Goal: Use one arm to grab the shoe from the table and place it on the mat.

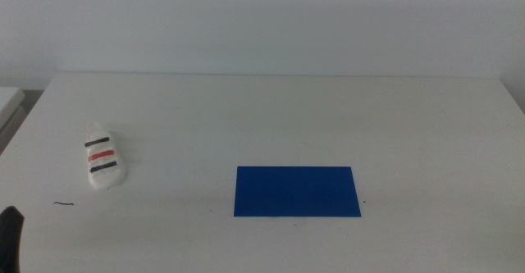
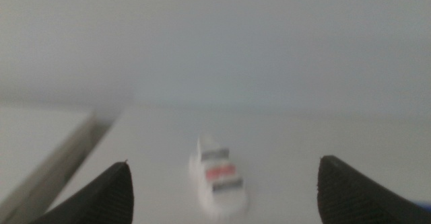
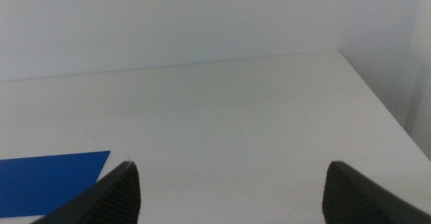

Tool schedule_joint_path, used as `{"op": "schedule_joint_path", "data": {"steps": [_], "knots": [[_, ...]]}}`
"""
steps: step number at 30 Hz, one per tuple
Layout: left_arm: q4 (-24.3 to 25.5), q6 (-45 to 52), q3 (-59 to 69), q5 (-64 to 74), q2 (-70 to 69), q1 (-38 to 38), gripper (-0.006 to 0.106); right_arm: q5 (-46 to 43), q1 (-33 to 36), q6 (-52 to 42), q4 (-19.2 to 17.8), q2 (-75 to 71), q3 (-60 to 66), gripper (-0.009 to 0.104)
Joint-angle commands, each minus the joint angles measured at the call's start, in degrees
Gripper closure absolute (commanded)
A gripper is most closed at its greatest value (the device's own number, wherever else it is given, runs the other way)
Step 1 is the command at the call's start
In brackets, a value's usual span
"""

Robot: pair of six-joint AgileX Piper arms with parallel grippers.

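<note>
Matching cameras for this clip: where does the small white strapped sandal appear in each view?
Middle view: small white sandal with black and red straps, left side of the white tabletop, apart from the flat deep-blue rectangular mat.
Left wrist view: sandal ahead, blurred.
Right wrist view: absent.
Shared landmark: mat.

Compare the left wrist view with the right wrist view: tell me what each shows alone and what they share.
Only the left wrist view shows the shoe, blurred, lying on the table ahead of the open left gripper. Only the right wrist view clearly shows a corner of the blue mat, beside the open right gripper, and the table's far corner. Both share the white tabletop, the pale wall behind it, and two dark jaws spread wide, holding nothing.
</note>
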Motion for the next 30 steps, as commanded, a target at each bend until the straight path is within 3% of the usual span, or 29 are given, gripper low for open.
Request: {"op": "schedule_joint_path", "data": {"steps": [1,10,21,30], "knots": [[0.0,-0.1,-3.7,3.1,4.8,0.4,0.007,-0.4,0.0,-0.3,-0.3,-0.3,0.1,0.016],[1.6,-1.3,-47.1,41.1,49.1,2.4,0.007,-0.4,0.0,-0.3,-0.3,-0.3,0.1,0.016],[1.1,-16.3,-76.8,52.3,92.1,2.2,0.007,-0.4,0.0,-0.3,-0.3,-0.3,0.1,0.016],[0.4,-16.3,-85.0,50.6,109.0,2.2,0.007,-0.4,0.0,-0.3,-0.3,-0.3,0.1,0.016]]}}
